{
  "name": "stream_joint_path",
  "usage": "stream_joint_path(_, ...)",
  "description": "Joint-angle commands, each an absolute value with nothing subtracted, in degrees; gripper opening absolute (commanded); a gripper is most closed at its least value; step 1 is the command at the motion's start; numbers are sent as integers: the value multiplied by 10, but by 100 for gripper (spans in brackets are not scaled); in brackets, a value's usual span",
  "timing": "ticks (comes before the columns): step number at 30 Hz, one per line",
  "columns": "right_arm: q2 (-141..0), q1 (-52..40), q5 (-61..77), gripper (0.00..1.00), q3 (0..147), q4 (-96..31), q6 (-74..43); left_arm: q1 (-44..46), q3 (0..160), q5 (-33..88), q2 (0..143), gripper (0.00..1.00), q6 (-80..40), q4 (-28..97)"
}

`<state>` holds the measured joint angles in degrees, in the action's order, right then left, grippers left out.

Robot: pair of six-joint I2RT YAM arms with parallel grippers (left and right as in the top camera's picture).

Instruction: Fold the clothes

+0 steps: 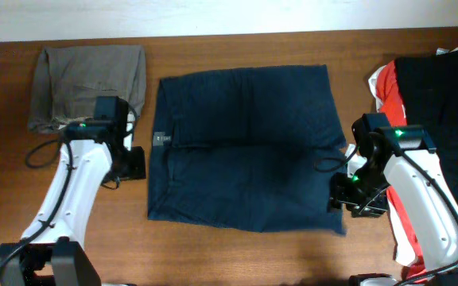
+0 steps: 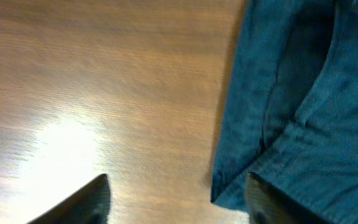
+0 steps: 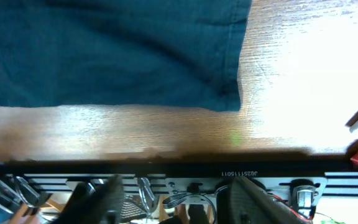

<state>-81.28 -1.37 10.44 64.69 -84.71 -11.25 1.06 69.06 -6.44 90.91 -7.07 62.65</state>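
Hands, overhead: left hand (image 1: 131, 163) stands just beside the left edge of the navy garment (image 1: 245, 151). The right hand (image 1: 355, 199) stands just beside its right edge, near the front corner. Neither lifts cloth.
Garment position, overhead: navy garment lies flat in the middle of the worktop (image 1: 237, 258), doubled into a rough rectangle. A grey-brown garment (image 1: 86, 75) lies folded at far left. A red-orange garment (image 1: 382, 87) and a black garment (image 1: 452, 103) are heaped at right.
Label, overhead: small grey label tab (image 1: 161, 139) at the navy garment's left edge; writing too small to read.
Left hand, left wrist view: left hand (image 2: 178, 186) half open, pinching nothing. A hemmed corner of the navy garment (image 2: 303, 93) lies between the fingers on the bare worktop (image 2: 104, 81).
Right hand, right wrist view: right hand (image 3: 173, 190) spread and empty, apart from the navy garment (image 3: 104, 50), whose corner lies flat ahead.
Writing, right wrist view: a line of small characters on the dark rail (image 3: 238, 174) appears inverted; not reliably legible.
Handling, judged: soft, limp, light cloth with thicker seams, likely to sag and drag rather than slip.
Best hold, judged: hemmed corners or seamed edges, both hands together, pinching all layers.
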Motion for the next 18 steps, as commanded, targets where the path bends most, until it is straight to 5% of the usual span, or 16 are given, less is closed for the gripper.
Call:
stream_joint_path(1, -813, -15, 102, 79, 674, -853, -108, -7, 814, -19, 909, 71, -70, 666)
stream_joint_path(2, -813, -15, 102, 80, 691, -853, -108, -6, 840, 42, 909, 54, -68, 672)
stream_joint_path(3, -813, -15, 102, 78, 719, -853, -108, -6, 844, 138, 910, 12, -68, 670)
stream_joint_path(4, -813, -15, 102, 77, 732, -851, -108, -4, 837, 144, 911, 1, -68, 670)
stream_joint_path(6, -814, -15, 102, 66, 733, -837, -108, 7, 790, 124, 914, 1, -60, 661)
stream_joint_path(8, -814, -15, 101, 7, 698, -808, -108, 16, 674, 192, 919, 1, -41, 612)
stream_joint_path(13, -814, -15, 146, 4, 475, -584, -158, 109, 538, 302, 920, 1, -26, 400)
stream_joint_path(18, -815, -15, 144, 4, 383, -527, -183, 169, 517, 246, 969, 1, -51, 393)
